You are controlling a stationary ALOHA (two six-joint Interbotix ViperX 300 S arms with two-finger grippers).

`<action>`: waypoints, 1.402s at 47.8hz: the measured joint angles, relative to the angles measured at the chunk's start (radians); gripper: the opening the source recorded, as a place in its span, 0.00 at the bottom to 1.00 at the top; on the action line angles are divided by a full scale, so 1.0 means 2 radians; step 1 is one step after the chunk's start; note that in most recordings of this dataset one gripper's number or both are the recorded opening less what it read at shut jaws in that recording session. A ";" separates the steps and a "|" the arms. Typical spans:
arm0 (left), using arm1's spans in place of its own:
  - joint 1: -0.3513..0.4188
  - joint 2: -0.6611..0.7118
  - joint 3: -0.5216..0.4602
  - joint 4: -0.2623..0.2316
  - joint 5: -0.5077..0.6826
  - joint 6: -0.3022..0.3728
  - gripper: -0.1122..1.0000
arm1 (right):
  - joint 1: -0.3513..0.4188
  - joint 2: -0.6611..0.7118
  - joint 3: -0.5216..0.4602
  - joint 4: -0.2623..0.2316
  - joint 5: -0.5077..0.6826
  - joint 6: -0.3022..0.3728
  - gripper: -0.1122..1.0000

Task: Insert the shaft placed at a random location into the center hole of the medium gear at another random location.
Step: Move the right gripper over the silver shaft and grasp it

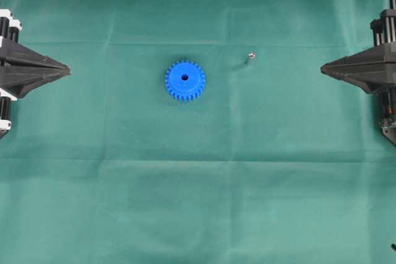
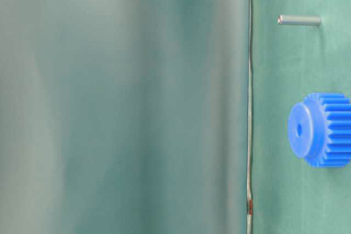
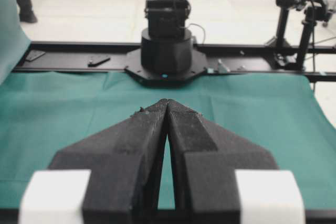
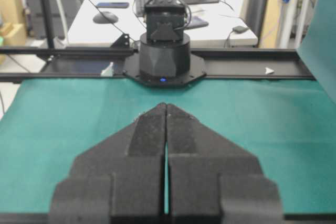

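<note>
The medium gear, bright blue and toothed, lies flat near the middle of the green cloth, its dark center hole facing up. The shaft, a small silvery pin, stands on end to the gear's right, apart from it. The table-level view shows the gear with its center hole and the shaft. My left gripper rests at the left edge, shut and empty, tips touching. At the right edge my right gripper is likewise shut with nothing in it. Both are far from gear and shaft.
A green cloth covers the table. Each wrist view looks across it to the opposite arm's black base on a black rail at the table's edge. A blurred green backdrop fills most of the table-level view.
</note>
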 measured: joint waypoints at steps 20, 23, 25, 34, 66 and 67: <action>0.000 0.002 -0.006 0.004 0.023 -0.010 0.10 | -0.018 0.015 -0.009 0.000 0.023 0.000 0.11; 0.000 0.002 -0.007 0.004 0.023 -0.010 0.10 | -0.025 0.025 -0.009 0.000 0.022 0.000 0.11; 0.000 0.002 -0.006 0.004 0.023 -0.010 0.10 | -0.029 0.031 -0.009 0.000 0.022 0.000 0.11; 0.001 0.002 -0.007 0.004 0.023 -0.010 0.10 | -0.047 0.073 -0.009 0.000 0.011 0.000 0.24; 0.006 0.002 -0.006 0.005 0.034 -0.010 0.10 | -0.122 0.380 -0.012 0.015 -0.127 0.000 0.87; 0.007 0.003 -0.007 0.004 0.034 -0.010 0.10 | -0.123 0.390 -0.013 0.017 -0.130 0.000 0.87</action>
